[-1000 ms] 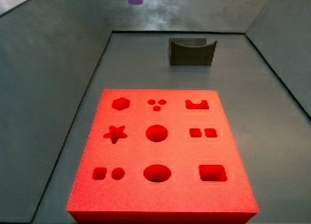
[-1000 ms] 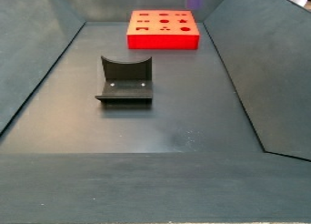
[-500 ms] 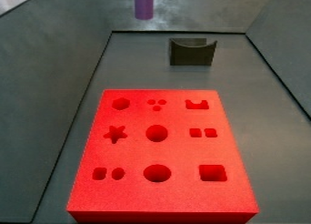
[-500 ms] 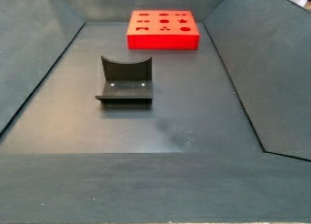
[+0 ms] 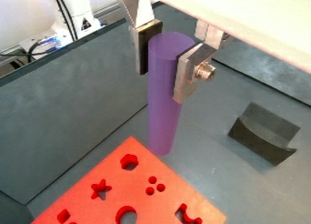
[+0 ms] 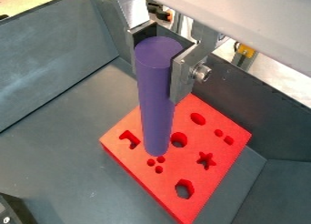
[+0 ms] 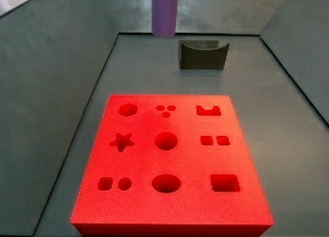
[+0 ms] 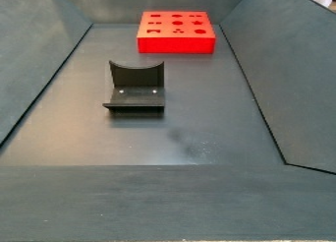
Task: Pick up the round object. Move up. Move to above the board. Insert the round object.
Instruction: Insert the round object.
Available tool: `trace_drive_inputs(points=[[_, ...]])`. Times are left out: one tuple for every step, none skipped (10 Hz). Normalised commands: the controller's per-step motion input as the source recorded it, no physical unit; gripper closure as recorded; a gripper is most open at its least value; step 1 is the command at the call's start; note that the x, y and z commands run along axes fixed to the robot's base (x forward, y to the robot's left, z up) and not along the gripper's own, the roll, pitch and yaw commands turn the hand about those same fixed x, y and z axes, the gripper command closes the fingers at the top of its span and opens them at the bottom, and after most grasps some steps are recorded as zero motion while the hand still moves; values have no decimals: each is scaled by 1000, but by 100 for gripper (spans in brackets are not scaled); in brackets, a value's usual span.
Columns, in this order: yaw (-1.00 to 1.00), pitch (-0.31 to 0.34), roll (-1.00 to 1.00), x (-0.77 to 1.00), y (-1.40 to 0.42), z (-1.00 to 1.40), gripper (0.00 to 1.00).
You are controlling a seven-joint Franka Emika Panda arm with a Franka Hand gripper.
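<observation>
**Purple rod held high, hole not yet under it**

Board (image 7: 170, 162) first, since it is the biggest thing on the floor: a thick red block with nine cut-outs in three rows, lying flat, with two round holes down its middle column in a side view. The fixture (image 8: 136, 87) stands well apart from it, nearer the far end in that same view (image 7: 202, 54). Smallest in the scene is the round object (image 5: 168, 91), a slim purple rod hanging upright in the gripper (image 5: 168, 55), whose two silver fingers (image 5: 190, 71) are closed on its upper part, one on each side. In a side view only the rod's lower end (image 7: 164, 12) shows at the top edge, high over the floor beyond the board's far edge.

What worries me from here:

- The rod's tip (image 6: 155, 141) seems, in a wrist view, to hang near the board's edge rather than over a round hole. Lowered here, it would strike red surface or floor.
- It is long and gripped near the top, so a slight tilt would swing the tip wide and jam it on a rim.
- The smooth surface could slip through the pads if the tip presses on anything.
- I cannot tell which round hole fits it.
</observation>
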Motion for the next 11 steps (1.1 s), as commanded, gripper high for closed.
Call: trace_drive_inputs(points=[[0, 0, 0, 0, 0, -17, 100], [0, -221, 181, 0, -474, -631, 100], [0, -91, 183, 69, -400, -923, 100], [0, -51, 110, 40, -457, -1000, 100], [0, -71, 99, 14, -483, -1000, 100], [0, -77, 123, 40, -451, -1000, 100], [0, -154, 87, 166, -494, -963, 100], [-20, -161, 96, 191, -500, -946, 100], [0, -150, 106, 163, -434, -934, 100], [0, -210, 100, 0, -329, -843, 100], [-23, -203, 53, 0, -89, -734, 100]])
